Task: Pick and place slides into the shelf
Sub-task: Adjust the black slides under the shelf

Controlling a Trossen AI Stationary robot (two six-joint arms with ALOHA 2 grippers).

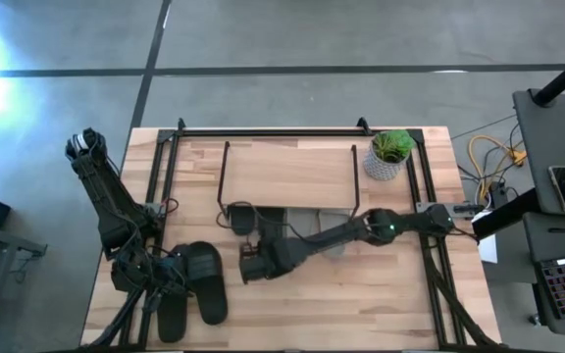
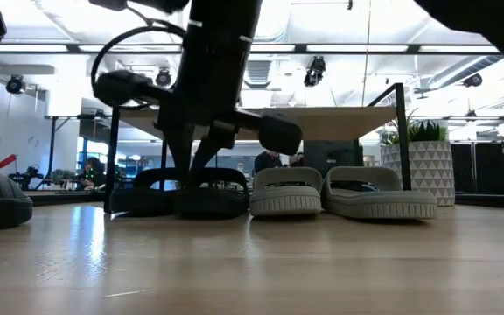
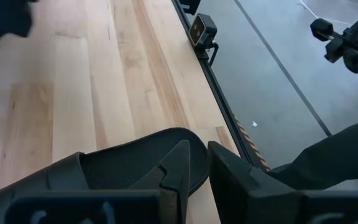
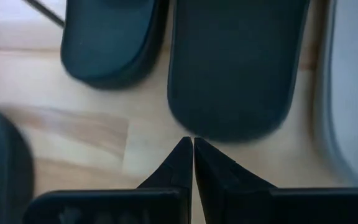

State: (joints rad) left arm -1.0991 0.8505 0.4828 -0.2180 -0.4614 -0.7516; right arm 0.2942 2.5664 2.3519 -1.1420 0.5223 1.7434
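Under the shelf four slides already sit in a row — the low view shows a dark olive-green pair at the left and a pale grey pair to its right, heels facing the camera, all beneath the light top board. They are tucked toe-first between the wire legs, presumably so each pair takes one slot and leaves the front edge flush.

The black pair remains out on the table, at about seven o'clock from the shelf, lying side by side near the front-left corner.

The left gripper is raised above that pair, its narrow jaws nearly shut and empty.

The right gripper hangs just in front of the shelf's opening, at about six o'clock from the board, clenched and empty. Its tips point at the heel of the olive slide, close to it; whether they touch I cannot tell. Closed fingers make a blunt pusher, so I judge it is placed to nudge that slide deeper.

A potted plant stands at three o'clock from the shelf.
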